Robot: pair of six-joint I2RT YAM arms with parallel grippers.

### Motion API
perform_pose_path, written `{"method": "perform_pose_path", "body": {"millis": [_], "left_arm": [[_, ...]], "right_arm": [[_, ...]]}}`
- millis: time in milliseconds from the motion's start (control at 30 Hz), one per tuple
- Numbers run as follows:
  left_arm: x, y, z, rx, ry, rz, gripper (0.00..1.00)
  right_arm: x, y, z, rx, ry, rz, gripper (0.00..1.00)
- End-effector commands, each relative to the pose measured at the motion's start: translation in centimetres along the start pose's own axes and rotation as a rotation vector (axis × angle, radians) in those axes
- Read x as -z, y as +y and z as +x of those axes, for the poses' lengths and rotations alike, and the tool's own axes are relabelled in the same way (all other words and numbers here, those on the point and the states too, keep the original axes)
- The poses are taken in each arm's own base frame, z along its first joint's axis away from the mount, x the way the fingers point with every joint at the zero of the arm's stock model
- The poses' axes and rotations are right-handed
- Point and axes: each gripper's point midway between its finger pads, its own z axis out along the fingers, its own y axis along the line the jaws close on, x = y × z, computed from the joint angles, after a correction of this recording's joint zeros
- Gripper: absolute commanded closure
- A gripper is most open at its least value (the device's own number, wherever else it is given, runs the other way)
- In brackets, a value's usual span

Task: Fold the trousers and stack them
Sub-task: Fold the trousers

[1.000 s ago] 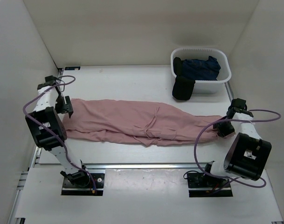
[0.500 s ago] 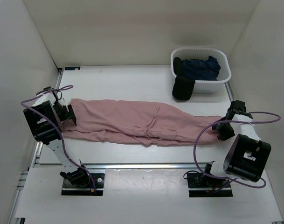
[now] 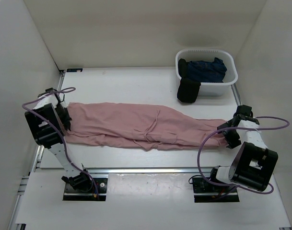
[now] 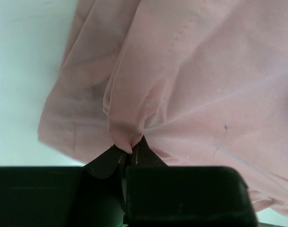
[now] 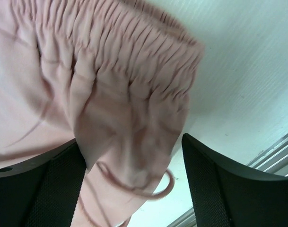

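Observation:
The dusty-pink trousers [image 3: 136, 125] lie stretched flat across the table, leg ends at the left and gathered waist at the right. My left gripper [image 3: 66, 120] sits at the leg end. In the left wrist view it [image 4: 129, 150] is shut on a pinched fold of the pink cloth [image 4: 191, 85]. My right gripper [image 3: 228, 130] is at the waist end. In the right wrist view it [image 5: 134, 175] stands open, the elastic waistband [image 5: 129, 56] and a looped drawstring [image 5: 148, 187] lying loose between its fingers [image 5: 214, 189].
A white basket [image 3: 230, 72] stands at the back right with dark navy garments [image 3: 205, 69] inside. A black garment [image 3: 188, 90] hangs over its front rim onto the table. White walls close in on both sides. A metal rail [image 3: 146, 170] runs along the near edge.
My left gripper came down onto the leg end and shut on the cloth. My right gripper opened wider around the waistband, and its wrist shifted slightly.

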Motion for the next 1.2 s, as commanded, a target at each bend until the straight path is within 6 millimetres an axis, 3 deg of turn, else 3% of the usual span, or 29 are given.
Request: {"method": "perform_pose_path", "body": {"millis": [0,33,167,267,367,400,467,500,633,800,833,867,967,1000,1067,1100,1133,1167], "left_arm": [[4.8,2.1,-2.2,0.007,-0.168,-0.123,0.86],[5.5,2.0,-2.3,-0.004,-0.187,-0.147,0.86],[11.9,3.1,-3.0,-0.002,-0.307,-0.246,0.86],[13.5,4.2,-1.6,0.005,-0.291,-0.309,0.86],[10.6,5.1,2.0,-0.016,-0.162,-0.362,0.86],[8.5,5.3,4.5,-0.031,-0.090,-0.375,0.86],[6.4,6.0,6.1,-0.037,-0.057,-0.412,0.86],[4.5,6.2,8.2,-0.052,0.003,-0.423,0.84],[0.7,7.5,10.3,-0.059,0.059,-0.501,0.78],[0.3,8.1,8.1,-0.046,0.012,-0.540,0.70],[1.0,8.2,6.9,-0.036,-0.021,-0.552,0.67],[1.2,8.4,6.4,-0.033,-0.029,-0.564,0.66],[2.6,8.7,4.0,-0.010,-0.098,-0.588,0.63],[2.8,8.7,3.6,-0.006,-0.110,-0.588,0.62],[3.2,8.5,2.9,0.000,-0.131,-0.578,0.59],[3.1,8.3,2.9,0.000,-0.131,-0.566,0.53],[2.9,8.1,3.1,-0.005,-0.121,-0.548,0.50],[2.8,7.9,3.3,-0.008,-0.112,-0.536,0.47]], "right_arm": [[-0.1,-1.2,0.0,0.007,-0.022,0.041,0.18],[-0.4,-1.5,0.0,0.000,-0.014,0.052,0.15],[-1.1,-1.6,0.6,0.002,0.008,0.055,0.11],[-1.3,-0.9,0.4,0.011,0.010,0.022,0.08],[-1.3,0.3,0.1,0.026,0.006,-0.036,0.07],[-1.3,0.7,0.1,0.025,0.007,-0.057,0.07],[-1.6,0.7,0.8,0.026,0.031,-0.071,0.07],[-1.6,1.0,0.5,0.025,0.016,-0.084,0.07],[-2.5,1.2,2.1,0.027,0.066,-0.124,0.07],[-4.2,1.0,3.4,-0.020,0.112,-0.113,0.08],[-4.4,1.0,3.4,-0.020,0.113,-0.112,0.12],[-4.8,1.0,3.5,-0.020,0.120,-0.106,0.24],[-5.6,0.8,3.6,-0.030,0.129,-0.083,0.43],[-5.6,0.8,3.6,-0.030,0.129,-0.083,0.62],[-5.8,0.5,3.1,-0.049,0.117,-0.063,0.79],[-5.9,0.1,2.7,-0.063,0.105,-0.049,0.93],[-5.8,-0.1,2.2,-0.072,0.090,-0.047,1.00],[-5.5,-0.1,1.4,-0.085,0.068,-0.044,1.00]]}}
